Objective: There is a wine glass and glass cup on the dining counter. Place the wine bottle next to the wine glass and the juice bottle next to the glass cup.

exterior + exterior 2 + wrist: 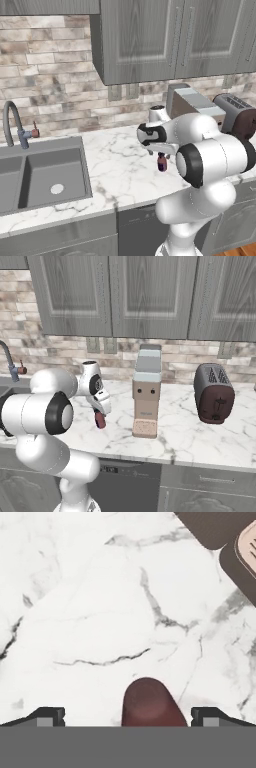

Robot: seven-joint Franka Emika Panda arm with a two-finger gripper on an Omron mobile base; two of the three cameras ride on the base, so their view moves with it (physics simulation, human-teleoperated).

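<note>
The juice bottle (162, 163) (100, 420), small, stubby and dark red, stands on the marble worktop (120, 170) in front of the brick wall. My gripper (161, 156) (101, 414) points down right over it. The jaws are open and nothing is gripped. In the hand view the juice bottle (149, 704) rises between the two fingertips (50, 716), with a wide gap on the left and almost none on the right. The wine bottle, wine glass, glass cup and dining counter are out of view.
A coffee machine (146, 396) stands just right of the bottle, and a dark toaster (213, 392) is farther right. The sink (40, 172) and faucet (12, 125) are to the left. Grey wall cabinets (165, 40) hang overhead.
</note>
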